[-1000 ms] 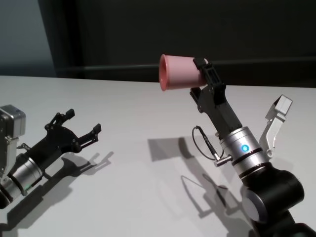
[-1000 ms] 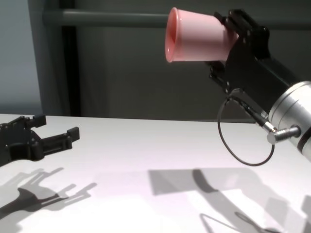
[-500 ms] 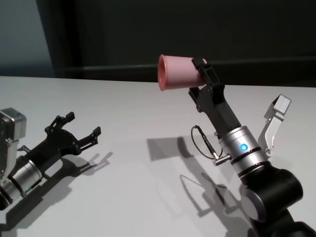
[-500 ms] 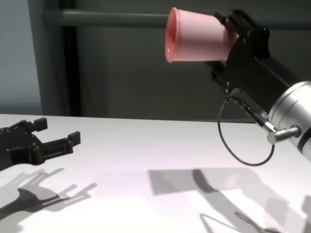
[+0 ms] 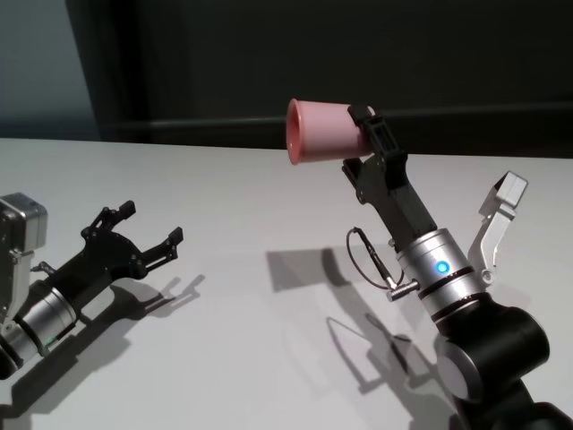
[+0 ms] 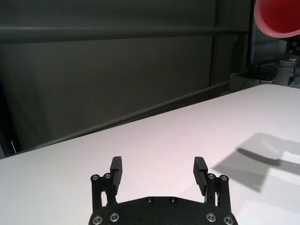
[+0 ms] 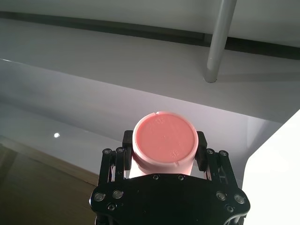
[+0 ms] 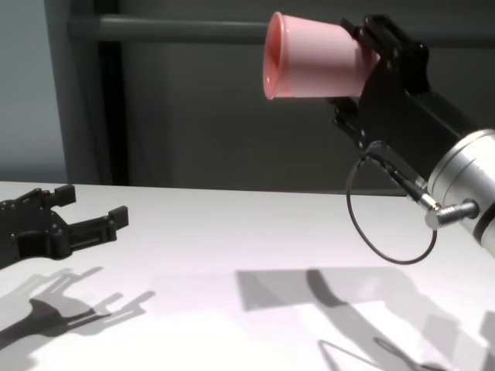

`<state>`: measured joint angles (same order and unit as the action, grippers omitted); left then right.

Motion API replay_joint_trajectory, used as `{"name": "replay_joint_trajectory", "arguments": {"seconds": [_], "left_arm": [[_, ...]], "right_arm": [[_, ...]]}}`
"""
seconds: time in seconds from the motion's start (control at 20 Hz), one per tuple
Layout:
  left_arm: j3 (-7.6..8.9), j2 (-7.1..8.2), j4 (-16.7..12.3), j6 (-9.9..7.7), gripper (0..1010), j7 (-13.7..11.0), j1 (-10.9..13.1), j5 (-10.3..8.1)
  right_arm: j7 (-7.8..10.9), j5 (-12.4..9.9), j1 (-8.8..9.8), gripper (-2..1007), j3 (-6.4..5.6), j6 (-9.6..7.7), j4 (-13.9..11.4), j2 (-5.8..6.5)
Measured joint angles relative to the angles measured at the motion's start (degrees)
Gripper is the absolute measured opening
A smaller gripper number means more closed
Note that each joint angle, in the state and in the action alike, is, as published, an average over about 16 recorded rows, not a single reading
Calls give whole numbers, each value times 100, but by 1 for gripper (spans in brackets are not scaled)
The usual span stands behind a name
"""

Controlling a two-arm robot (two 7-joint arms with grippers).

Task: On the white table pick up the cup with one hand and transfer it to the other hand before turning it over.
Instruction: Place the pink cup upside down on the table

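So the right end effector (image 5: 365, 134) was up in the air over the counter (image 5: 251, 358), clamped on the cup (image 5: 320, 131) down near its base. The cup was a small plain pink plastic one, no handle, no print on the sides, tapering from a wide mouth to a narrower bottom. It had a thin rolled lip around the mouth. It was lying on its side in the grip, mouth pointing toward the robot's left, well clear of the white counter, with a soft shadow under it. From the right wrist camera you could see the flat round bottom of the cup (image 7: 163, 142) facing the lens, with a faint moulded ring and some tiny raised marks I couldn't read, and one black finger (image 7: 127, 143) pressed against each side.

The left end effector (image 5: 143, 229) was low over the counter on the robot's left side, well apart from the cup, fingers spread wide with nothing between them. Its wrist camera showed both fingertips (image 6: 116, 165) apart over bare counter, and just the pink rim of the cup (image 6: 277, 18) peeking in at one corner.

A thin black cable loop (image 8: 387, 216) hung off the right wrist.
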<state>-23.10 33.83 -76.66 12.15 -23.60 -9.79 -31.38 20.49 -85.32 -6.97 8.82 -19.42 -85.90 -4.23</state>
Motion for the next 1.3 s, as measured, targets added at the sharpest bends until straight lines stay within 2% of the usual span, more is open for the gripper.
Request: {"name": "replay_joint_trajectory", "arguments": {"seconds": [0.4,0.7,0.95,1.3], "left_arm": [[-4,2,-2,-3,1001,0,-10,-10],[-6,2,-4,-6,1001,0,-13,-14],[-7,2,-6,-8,1001,0,-15,-16],[-7,2,-9,-9,1001,0,-17,-20]], "right_arm": [[-96,-2,39,742,-24,118,-142,103],[-321,49,85,742,-37,254,-363,303],[-731,194,123,742,-7,319,-646,589],[-1414,489,92,742,99,264,-1060,1074]]}}
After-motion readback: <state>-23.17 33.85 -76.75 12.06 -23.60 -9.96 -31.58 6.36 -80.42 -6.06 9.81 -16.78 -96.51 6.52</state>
